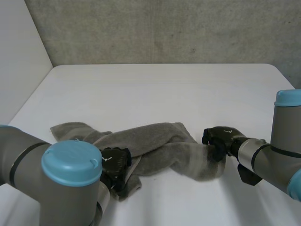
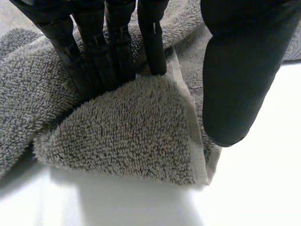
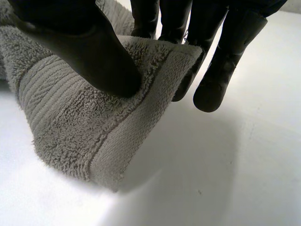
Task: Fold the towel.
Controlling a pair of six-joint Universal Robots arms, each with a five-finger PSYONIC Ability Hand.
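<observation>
Towel [image 1: 160, 141]: grey terry cloth, looped pile, rough and matt throughout; its hem band [image 3: 136, 113] is flat-woven, tighter and smoother than the pile. Desk [image 1: 160, 89]: white, smooth, matt, with a soft sheen near the towel. Left hand [image 2: 240, 75] and right hand [image 3: 89, 52]: black, smooth, plastic- or rubber-like, dull finish. Left arm cap [image 1: 71, 162]: light-blue plastic, smooth, slight gloss; the joint beneath is grey, smooth and matt. Back wall [image 1: 164, 28]: grey, mottled, rough, concrete-like.
</observation>
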